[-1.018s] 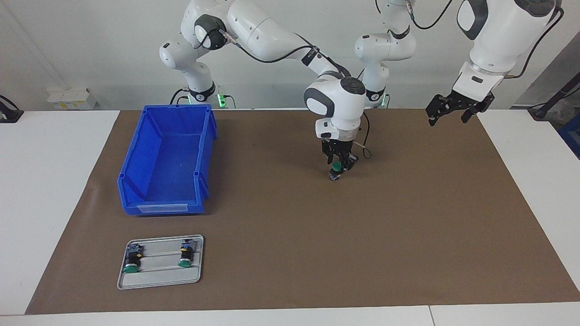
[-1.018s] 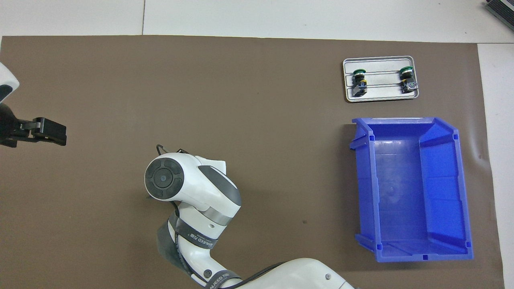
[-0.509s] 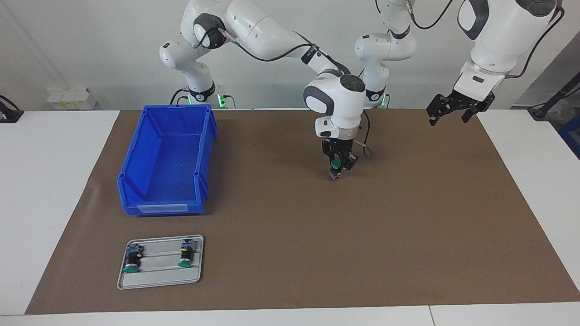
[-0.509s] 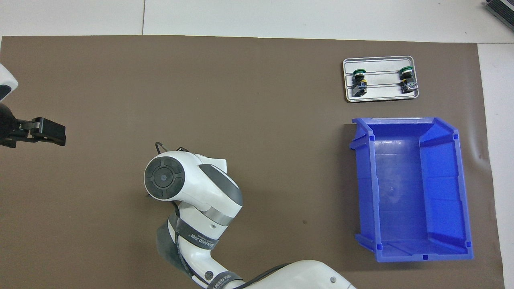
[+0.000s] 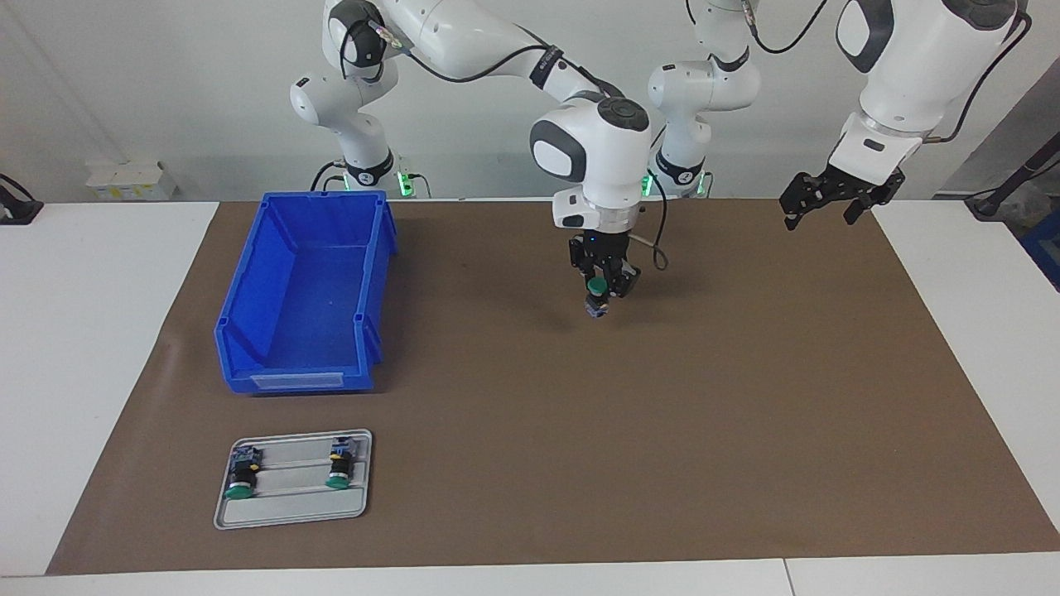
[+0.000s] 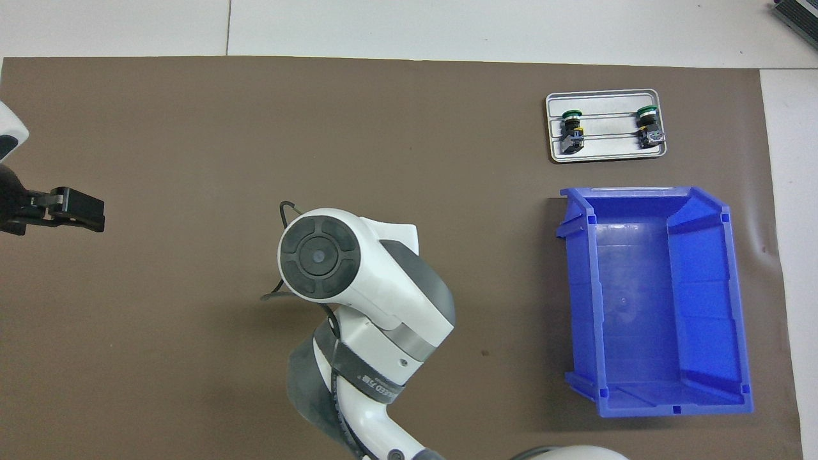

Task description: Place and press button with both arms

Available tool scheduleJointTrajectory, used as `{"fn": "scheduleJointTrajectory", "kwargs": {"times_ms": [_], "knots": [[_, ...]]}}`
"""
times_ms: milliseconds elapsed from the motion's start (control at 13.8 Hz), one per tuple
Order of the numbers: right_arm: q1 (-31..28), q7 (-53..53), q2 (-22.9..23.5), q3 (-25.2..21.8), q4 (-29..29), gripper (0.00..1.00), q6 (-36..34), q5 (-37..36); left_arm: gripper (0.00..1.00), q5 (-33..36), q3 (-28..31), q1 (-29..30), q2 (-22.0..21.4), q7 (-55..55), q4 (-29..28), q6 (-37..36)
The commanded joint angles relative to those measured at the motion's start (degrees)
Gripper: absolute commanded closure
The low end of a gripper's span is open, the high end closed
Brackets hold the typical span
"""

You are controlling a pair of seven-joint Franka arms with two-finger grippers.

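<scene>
Lifted clear of the brown mat [image 5: 745, 414] now, where a second ago sat low, almost on it: the button [image 5: 595, 293], green cap facing the camera, contact block hanging below, pinched between the fingers of the right gripper [image 5: 599, 285], which has risen and shifted a little toward the right arm's end of the bench [image 5: 83, 331]. Fingers tightened over that same second, so likely a fresh grasp and a carry just begun; placing and pressing both still to come. Hidden in the overhead view under the arm's wrist. Left gripper [image 5: 831, 201] unmoved, waiting high over the mat's edge at the left arm's end, fingers spread and empty. Blue bin [image 5: 248, 331] near the right arm's end, nothing in it. Metal tray [image 5: 290, 513] farther from the robots than the bin, holding two spare buttons [image 5: 240, 478] lying on their sides, well apart, green caps pointing away from the robots.
</scene>
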Motion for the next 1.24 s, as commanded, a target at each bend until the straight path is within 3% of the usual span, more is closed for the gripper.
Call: {"fn": "scheduleJointTrajectory", "kwargs": {"times_ms": [0,218,509,872,1018,1163], "knots": [[-4.03,-9.52,-10.90,0.65,-13.20,1.00,0.04,0.10,0.00,-0.57,-0.41,0.83,-1.96,-0.09,-2.24,0.70],[-9.38,-22.26,-17.06,0.65,-18.57,1.00,-5.05,0.10,0.00,-0.57,-0.41,0.83,-1.96,-0.09,-2.24,0.70],[-19.23,-42.46,-25.85,0.57,-25.61,1.00,-6.81,0.19,0.00,-0.57,-0.41,0.83,-1.96,-0.09,-2.24,0.70],[-33.02,-69.35,-26.92,0.48,-25.62,1.00,-8.58,0.37,0.00,-0.57,-0.41,0.83,-1.96,-0.09,-2.24,0.70],[-39.17,-82.00,-26.40,0.39,-25.79,1.00,-7.36,4.65,0.00,-0.57,-0.41,0.83,-1.96,-0.09,-2.24,0.70],[-41.83,-88.02,-25.87,0.39,-26.93,1.00,-4.29,5.20,0.00,-0.57,-0.41,0.83,-1.96,-0.09,-2.24,0.70]]}}
